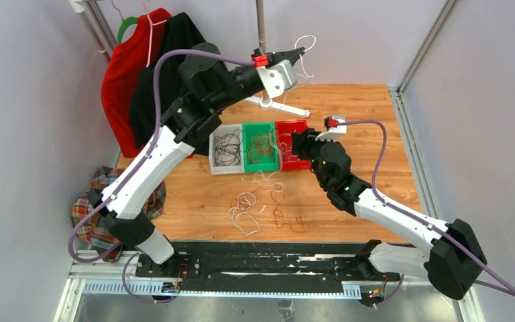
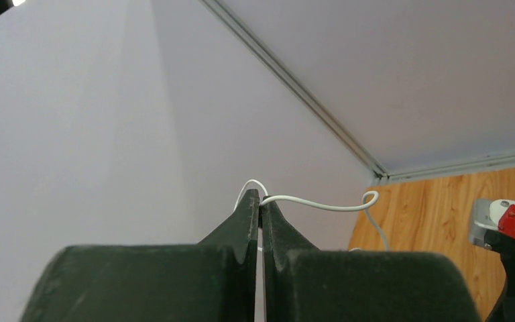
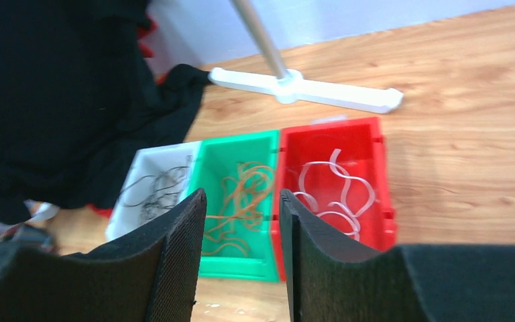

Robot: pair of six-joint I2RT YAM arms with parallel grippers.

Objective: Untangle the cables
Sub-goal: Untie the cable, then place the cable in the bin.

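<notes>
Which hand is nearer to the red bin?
Right. The right hand hovers close by the red bin, open and empty; the left hand is raised high, well behind it, shut on a white cable.

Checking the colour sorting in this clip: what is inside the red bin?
Only white cables show in the red bin, several loose curls. Its near-right corner is hidden behind the right gripper, so anything there cannot be seen.

right claw [image 3: 241, 204] hangs over a row of three bins [image 1: 259, 125], cables [image 1: 261, 149] in each, stand foot [image 3: 305, 90] just past them, clothes [image 3: 53, 100] off to its left, loose cables [image 1: 243, 216] on the table [image 1: 375, 134] in front of it.
</notes>
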